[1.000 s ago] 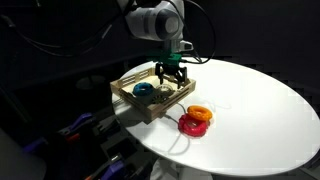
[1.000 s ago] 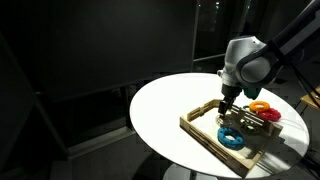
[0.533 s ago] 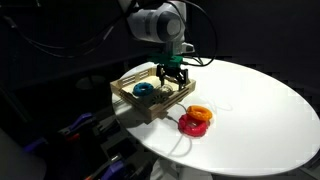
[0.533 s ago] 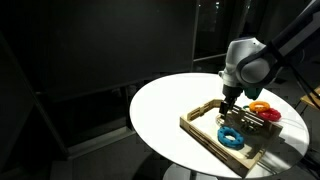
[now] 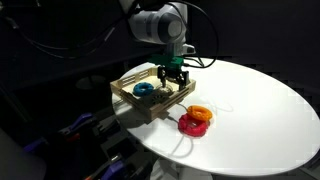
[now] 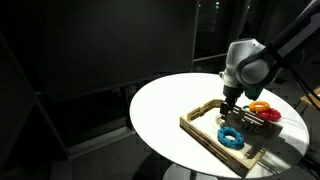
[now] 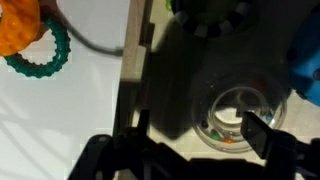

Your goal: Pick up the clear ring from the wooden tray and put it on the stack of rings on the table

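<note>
- While the gripper (image 5: 172,76) hangs low over the wooden tray (image 5: 130,103) in both exterior views, the wrist view shows its fingers spread wide, pinching nothing.
- Flat on the tray floor lies the clear ring (image 7: 238,115), partly under one finger (image 7: 268,138); shadow makes it hard to tell whether they touch.
- Beside the gripper, in the same tray, sits a blue ring (image 5: 143,89).
- Just outside the tray, the stack of rings (image 5: 195,119), orange over red, rests on the table (image 5: 260,110).
</note>
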`<state>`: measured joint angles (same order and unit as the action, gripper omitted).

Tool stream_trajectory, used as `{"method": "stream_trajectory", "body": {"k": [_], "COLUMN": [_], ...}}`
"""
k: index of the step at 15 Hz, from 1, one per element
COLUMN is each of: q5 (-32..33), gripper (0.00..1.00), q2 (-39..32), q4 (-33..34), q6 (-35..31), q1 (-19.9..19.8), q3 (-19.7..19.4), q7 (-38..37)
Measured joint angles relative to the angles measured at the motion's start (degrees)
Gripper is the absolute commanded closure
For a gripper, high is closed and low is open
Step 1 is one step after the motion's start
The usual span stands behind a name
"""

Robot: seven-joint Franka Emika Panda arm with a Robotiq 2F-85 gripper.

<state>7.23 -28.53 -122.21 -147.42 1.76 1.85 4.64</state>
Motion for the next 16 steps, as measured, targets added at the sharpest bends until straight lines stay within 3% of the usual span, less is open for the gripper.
{"method": "stream_trajectory", "body": {"k": [1, 3, 5, 6, 7, 10, 11, 12, 16], "q5": [0.00, 0.00, 0.00, 0.00, 0.00, 0.00, 0.00, 0.00, 0.00], "gripper": [0.26, 0.39, 0.42, 0.50, 0.49, 0.66, 0.84, 0.91, 0.91], "q2": [-0.06, -0.15, -0.18, -0.19, -0.19, -0.19, -0.19, -0.19, -0.18], "q4": [0.06, 0.20, 0.34, 0.43, 0.50, 0.63, 0.64, 0.64, 0.71], "q6": [0.00, 0.00, 0.00, 0.00, 0.00, 0.00, 0.00, 0.00, 0.00], "q1": [0.00, 0.01, 0.01, 0.02, 0.04, 0.14, 0.20, 0.29, 0.53], "q3": [0.00, 0.00, 0.00, 0.00, 0.00, 0.00, 0.00, 0.00, 0.00], "q7": [0.00, 0.00, 0.00, 0.00, 0.00, 0.00, 0.00, 0.00, 0.00]}}
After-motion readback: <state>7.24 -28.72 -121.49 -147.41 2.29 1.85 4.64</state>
